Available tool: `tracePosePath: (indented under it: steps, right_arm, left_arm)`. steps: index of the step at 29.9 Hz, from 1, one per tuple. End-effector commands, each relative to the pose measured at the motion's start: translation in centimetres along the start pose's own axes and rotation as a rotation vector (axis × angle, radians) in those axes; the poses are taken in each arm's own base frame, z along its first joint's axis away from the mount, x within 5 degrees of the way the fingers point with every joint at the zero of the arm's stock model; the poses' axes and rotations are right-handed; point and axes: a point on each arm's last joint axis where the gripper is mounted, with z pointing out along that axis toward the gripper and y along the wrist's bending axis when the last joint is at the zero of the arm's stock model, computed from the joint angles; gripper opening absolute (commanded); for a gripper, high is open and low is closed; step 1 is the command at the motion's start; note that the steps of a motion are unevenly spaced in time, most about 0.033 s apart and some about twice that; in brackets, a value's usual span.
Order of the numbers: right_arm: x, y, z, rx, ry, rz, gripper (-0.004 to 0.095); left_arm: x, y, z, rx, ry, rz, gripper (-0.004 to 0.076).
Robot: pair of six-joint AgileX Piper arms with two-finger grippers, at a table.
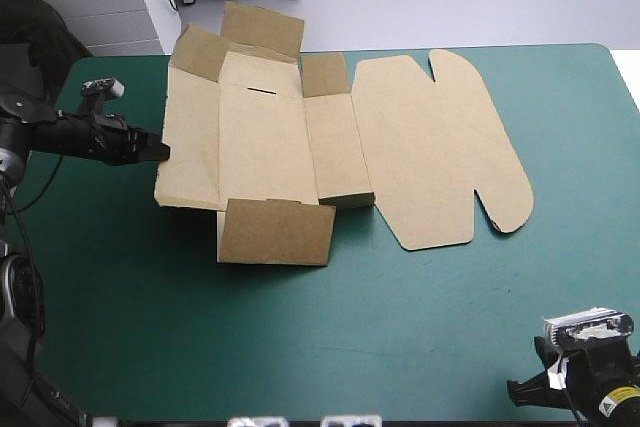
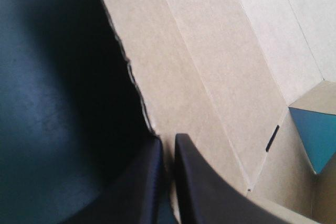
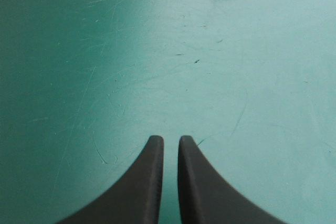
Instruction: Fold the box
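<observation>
**Gripping the left wall, box roughly half formed**

The box [image 1: 265, 137] lies on the far half of the table [image 1: 300, 347], toward its left edge. Its lid [image 1: 430, 147] is flat and spreads toward the right edge. The near flap [image 1: 275, 232] stands up, and the far flaps [image 1: 255, 29] rise by the table's far edge. The left wall [image 1: 190, 137] looks tilted up off the cover, not lying flat.

The left hand [image 1: 158, 153] is at that wall's outer edge. In the wrist view its fingers are all but together with the board's rim running in between them, so it appears to pinch the wall. The right hand [image 3: 168, 139] hovers over bare cover at the table's near right corner, well apart from the box. Its fingers nearly touch and hold nothing.

I judge the job partway done: the end flaps are up and one side wall is in hand. Left to do: stand both side walls upright and tuck them so the tray holds. I cannot tell whether the wall beside the lid is upright or doubled over.
</observation>
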Motion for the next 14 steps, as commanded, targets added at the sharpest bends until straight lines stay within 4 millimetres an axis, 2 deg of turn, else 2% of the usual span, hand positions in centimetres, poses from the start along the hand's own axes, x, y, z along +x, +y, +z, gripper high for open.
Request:
tracePosePath:
  steps: [1, 4, 6, 14]
  right_arm:
    - [-1.1, -0.1, -0.4, 0.008, -0.065, -0.004, 0.0089]
    - [-1.1, -0.1, -0.4, 0.008, -0.065, -0.004, 0.0089]
    - [-1.1, -0.1, -0.4, 0.008, -0.065, -0.004, 0.0089]
    - [-1.1, -0.1, -0.4, 0.008, -0.065, -0.004, 0.0089]
  left_arm:
    - [-0.6, -2.6, -1.3, 0.091, -0.014, 0.030, 0.0200]
    - [-0.7, -2.7, -0.8, 0.106, -0.009, 0.021, 0.0428]
    - [-0.8, -3.1, -0.4, 0.128, -0.011, 0.017, 0.0516]
    - [-1.3, -5.0, 0.8, 0.195, -0.011, 0.041, 0.0526]
